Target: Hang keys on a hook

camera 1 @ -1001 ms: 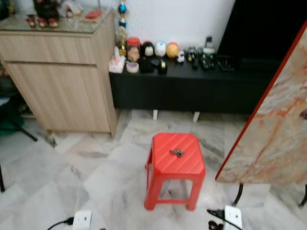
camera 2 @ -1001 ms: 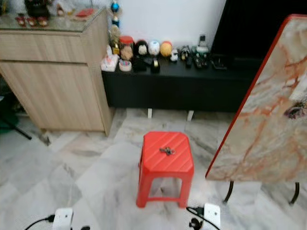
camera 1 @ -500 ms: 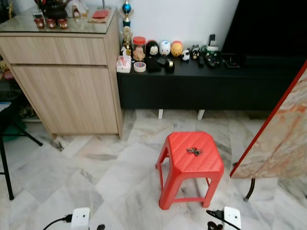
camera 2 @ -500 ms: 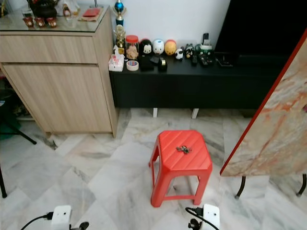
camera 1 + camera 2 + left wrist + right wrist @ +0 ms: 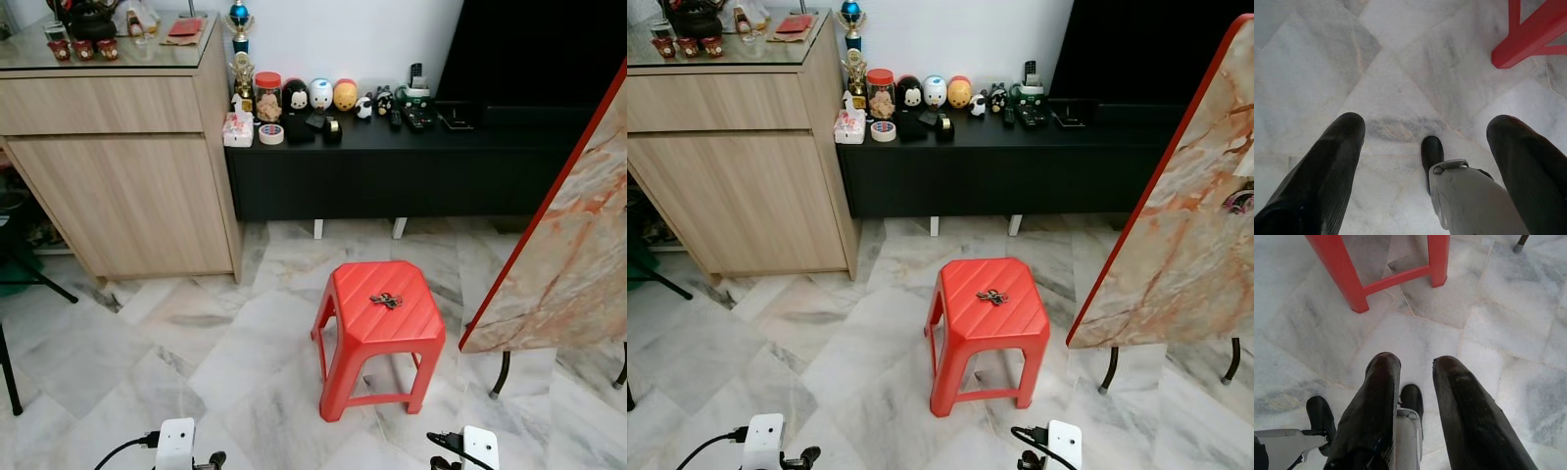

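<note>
A small bunch of keys lies on top of a red plastic stool standing on the marble floor in front of me. Both arms hang low at my sides, their white wrists at the bottom of the left eye view, left and right. In the left wrist view my left gripper is open over bare floor, a stool leg beyond it. My right gripper points at the floor near the stool's legs, its fingers a narrow gap apart and holding nothing.
A tilted marble-patterned board with a red edge stands on thin legs right of the stool, a small dark fitting near its edge. A low black bench with figurines runs along the far wall. A wooden cabinet stands on the left.
The whole picture has shifted as my head moved, and the earlier blur has gone. The stool, keys and board have not moved.
</note>
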Robot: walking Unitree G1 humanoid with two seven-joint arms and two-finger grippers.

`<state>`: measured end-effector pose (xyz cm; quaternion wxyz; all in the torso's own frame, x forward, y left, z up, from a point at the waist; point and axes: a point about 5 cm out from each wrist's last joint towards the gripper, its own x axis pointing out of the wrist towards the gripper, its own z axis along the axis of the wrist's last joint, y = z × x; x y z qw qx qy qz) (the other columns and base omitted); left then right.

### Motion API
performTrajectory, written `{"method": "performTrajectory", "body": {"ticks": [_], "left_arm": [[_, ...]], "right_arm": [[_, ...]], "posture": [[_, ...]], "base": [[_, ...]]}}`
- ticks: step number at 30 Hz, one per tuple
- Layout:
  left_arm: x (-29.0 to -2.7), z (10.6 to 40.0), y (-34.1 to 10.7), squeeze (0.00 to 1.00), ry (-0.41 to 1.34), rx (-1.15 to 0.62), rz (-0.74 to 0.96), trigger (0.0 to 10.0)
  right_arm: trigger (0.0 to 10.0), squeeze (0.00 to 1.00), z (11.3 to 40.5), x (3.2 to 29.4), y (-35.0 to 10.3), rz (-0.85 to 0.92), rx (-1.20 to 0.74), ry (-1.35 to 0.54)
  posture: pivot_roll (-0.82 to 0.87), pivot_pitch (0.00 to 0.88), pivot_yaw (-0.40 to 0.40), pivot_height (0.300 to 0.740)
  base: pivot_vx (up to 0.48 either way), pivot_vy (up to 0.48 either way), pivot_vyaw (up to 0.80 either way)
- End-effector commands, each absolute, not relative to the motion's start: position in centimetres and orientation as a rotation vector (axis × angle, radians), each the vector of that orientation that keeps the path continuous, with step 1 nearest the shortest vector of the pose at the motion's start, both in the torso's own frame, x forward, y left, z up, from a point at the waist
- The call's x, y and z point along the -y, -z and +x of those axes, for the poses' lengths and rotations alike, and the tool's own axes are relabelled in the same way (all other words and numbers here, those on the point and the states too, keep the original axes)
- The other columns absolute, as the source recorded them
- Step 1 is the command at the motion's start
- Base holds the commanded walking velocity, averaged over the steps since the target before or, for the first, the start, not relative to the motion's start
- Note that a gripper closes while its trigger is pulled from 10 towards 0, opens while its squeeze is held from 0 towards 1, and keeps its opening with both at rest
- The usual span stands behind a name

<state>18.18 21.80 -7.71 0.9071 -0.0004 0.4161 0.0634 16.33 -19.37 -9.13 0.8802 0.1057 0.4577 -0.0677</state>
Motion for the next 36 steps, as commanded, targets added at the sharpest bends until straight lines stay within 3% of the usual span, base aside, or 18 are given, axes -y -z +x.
{"method": "performTrajectory", "body": {"ticks": [1, 36], "left_arm": [[-21.66, 17.79, 7.95, 0.00, -0.125, -0.878, 0.002, 10.0], [-21.10, 18.57, 7.61, 0.00, -0.112, -0.840, -0.005, 10.0]], "right_arm": [[10.0, 0.00, 16.28, 19.60, 9.12, 0.214, -0.957, 0.144], [10.0, 0.00, 16.32, 19.57, 9.10, 0.218, -0.952, 0.136]], "posture": [[0.00, 0.000, -0.056, 0.740], [0.00, 0.000, -0.056, 0.740]], "base": [[0.326, 0.000, 0.00], [0.335, 0.000, 0.00]]}}
